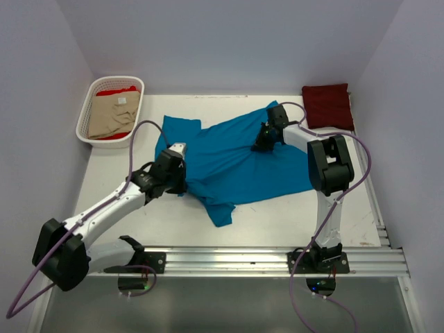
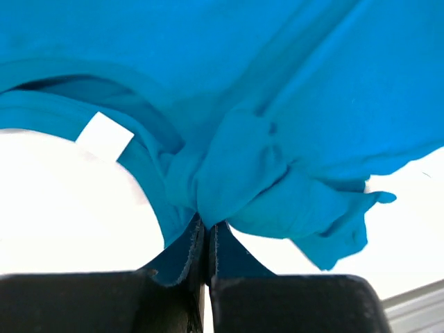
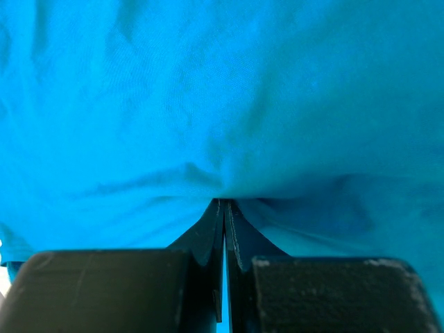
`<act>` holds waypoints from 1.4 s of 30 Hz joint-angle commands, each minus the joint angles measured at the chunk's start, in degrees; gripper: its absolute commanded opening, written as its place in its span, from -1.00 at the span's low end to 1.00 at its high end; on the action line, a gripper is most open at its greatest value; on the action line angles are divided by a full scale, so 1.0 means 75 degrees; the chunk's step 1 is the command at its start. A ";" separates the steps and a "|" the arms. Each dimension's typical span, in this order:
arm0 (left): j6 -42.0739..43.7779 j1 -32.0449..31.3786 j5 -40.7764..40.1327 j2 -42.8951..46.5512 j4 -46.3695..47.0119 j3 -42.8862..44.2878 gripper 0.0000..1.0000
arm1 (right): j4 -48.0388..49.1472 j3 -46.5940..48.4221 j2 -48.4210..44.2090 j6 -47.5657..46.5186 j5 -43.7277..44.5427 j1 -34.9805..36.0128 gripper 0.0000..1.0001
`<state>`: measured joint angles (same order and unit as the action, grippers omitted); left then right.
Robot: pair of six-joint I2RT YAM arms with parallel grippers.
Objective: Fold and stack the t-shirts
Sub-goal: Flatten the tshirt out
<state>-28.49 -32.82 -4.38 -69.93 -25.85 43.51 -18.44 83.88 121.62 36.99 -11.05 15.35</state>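
Observation:
The teal-blue t-shirt (image 1: 232, 163) lies spread and rumpled across the middle of the table. My left gripper (image 1: 182, 182) is shut on its near-left edge beside the collar; the left wrist view shows the jaws (image 2: 206, 225) pinching a bunched fold, with a white label (image 2: 104, 136) at the neckline. My right gripper (image 1: 261, 143) is shut on the shirt's far-right part; in the right wrist view its jaws (image 3: 225, 205) pinch the cloth (image 3: 222, 104). A folded dark maroon t-shirt (image 1: 327, 105) lies at the far right corner. The beige t-shirt (image 1: 113, 116) lies on the red one (image 1: 115, 91) in the basket.
The white slotted plastic basket (image 1: 84, 123) stands at the far left of the table. Purple cables run along both arms. A metal rail (image 1: 243, 260) carries the arm bases along the near edge. Grey walls close in the table on three sides.

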 commanded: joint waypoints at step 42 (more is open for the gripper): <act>-0.0959 0.1211 -0.2543 -0.1690 0.2203 0.0750 -1.00 | -0.1058 -0.0519 0.0084 -0.0632 0.1075 -0.0149 -1.00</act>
<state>-36.40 -25.58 -18.90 -80.90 -16.34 46.63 -19.07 83.24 120.68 35.24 -9.45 15.22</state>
